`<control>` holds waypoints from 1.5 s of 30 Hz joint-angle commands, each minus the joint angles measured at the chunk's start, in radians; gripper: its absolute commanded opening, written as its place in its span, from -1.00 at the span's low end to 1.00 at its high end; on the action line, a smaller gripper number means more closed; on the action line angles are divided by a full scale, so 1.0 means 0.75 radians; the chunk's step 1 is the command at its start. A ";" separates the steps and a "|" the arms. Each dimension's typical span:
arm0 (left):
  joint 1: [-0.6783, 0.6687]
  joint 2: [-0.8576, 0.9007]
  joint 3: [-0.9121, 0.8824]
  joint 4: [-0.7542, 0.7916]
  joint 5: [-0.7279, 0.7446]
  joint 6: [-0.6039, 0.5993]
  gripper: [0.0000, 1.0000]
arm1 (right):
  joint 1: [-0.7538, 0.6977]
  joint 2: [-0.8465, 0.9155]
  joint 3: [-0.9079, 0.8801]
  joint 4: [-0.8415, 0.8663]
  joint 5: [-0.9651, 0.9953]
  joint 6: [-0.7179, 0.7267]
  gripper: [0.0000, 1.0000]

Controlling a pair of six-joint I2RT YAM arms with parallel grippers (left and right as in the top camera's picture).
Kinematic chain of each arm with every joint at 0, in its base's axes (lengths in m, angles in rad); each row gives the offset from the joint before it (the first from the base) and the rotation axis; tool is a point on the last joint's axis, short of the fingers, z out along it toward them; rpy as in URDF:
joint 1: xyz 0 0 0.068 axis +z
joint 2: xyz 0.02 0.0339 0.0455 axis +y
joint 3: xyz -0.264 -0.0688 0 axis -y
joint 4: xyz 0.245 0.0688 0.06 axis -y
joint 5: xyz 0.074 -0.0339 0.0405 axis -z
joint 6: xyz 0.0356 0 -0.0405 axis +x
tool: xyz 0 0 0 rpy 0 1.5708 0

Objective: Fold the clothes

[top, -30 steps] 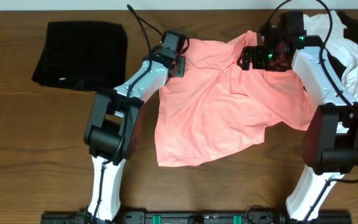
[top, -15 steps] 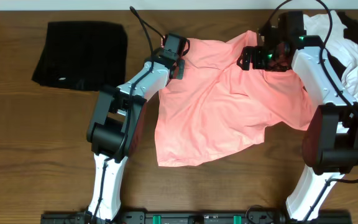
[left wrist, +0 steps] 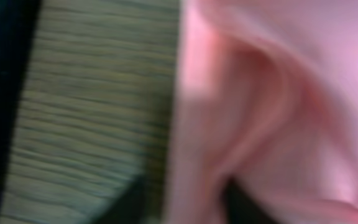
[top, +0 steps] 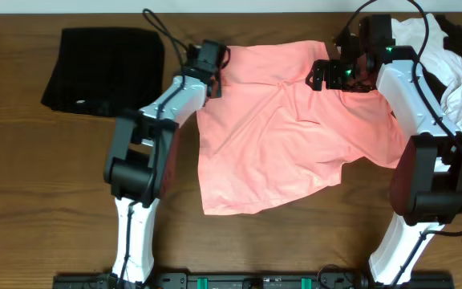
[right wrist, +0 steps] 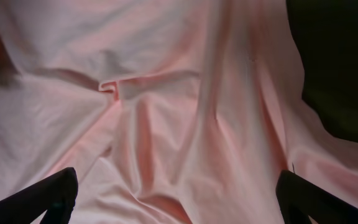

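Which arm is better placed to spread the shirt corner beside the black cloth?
Left. The left gripper sits at that corner of the shirt and is opening, with cloth against its camera. The right gripper hangs open over the shirt's far side, away from the black cloth.

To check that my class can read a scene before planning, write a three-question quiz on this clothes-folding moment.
1. True or false: the pink T-shirt is neatly folded.
2. What lies at the table's left end? A a blue towel; B a folded black garment; C a shoe.
3. Which gripper hangs open over the T-shirt?
Key: 1 false; 2 B; 3 the right gripper.
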 commanded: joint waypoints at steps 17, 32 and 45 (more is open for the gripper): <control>0.042 -0.638 0.018 -0.691 0.130 -0.104 0.96 | -0.008 -0.303 0.003 -0.403 0.487 0.272 0.98; -0.202 -0.795 -0.121 -1.188 0.188 -0.318 0.96 | -0.017 -0.497 -0.167 -0.807 0.606 0.566 0.99; -0.490 -0.867 -0.472 -0.932 0.184 -0.433 0.98 | -0.147 -0.593 -0.692 -0.304 0.555 0.369 0.99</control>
